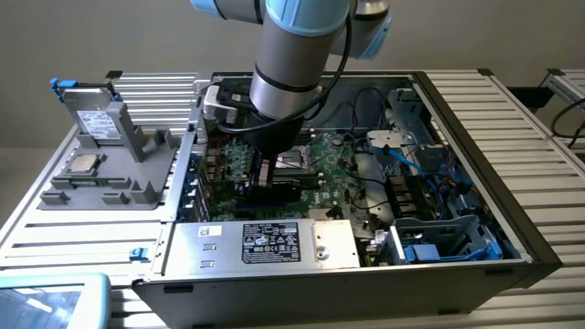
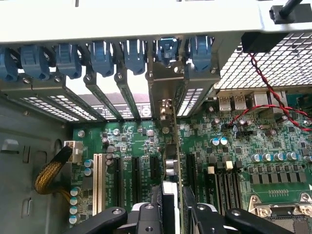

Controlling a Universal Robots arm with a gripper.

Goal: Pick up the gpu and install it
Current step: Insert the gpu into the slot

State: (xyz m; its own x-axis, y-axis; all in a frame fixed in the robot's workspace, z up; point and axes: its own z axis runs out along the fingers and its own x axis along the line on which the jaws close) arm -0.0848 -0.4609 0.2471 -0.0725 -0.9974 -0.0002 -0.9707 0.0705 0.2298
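An open case (image 1: pixel 320 295) lies on the slatted surface (image 1: pixel 512 123), with a grey tray (image 1: pixel 146 147) of parts just beside it on the exterior view's left. The arm (image 1: pixel 292 62) reaches down into the case over the board (image 2: pixel 273 141). The gpu (image 2: pixel 174 141) stands on edge above the board's slots, its bracket against the rear openings under the blue clips (image 2: pixel 102 53). The end effector (image 2: pixel 174 207) is clamped on the gpu, one finger on each face. Whether the card is seated cannot be told.
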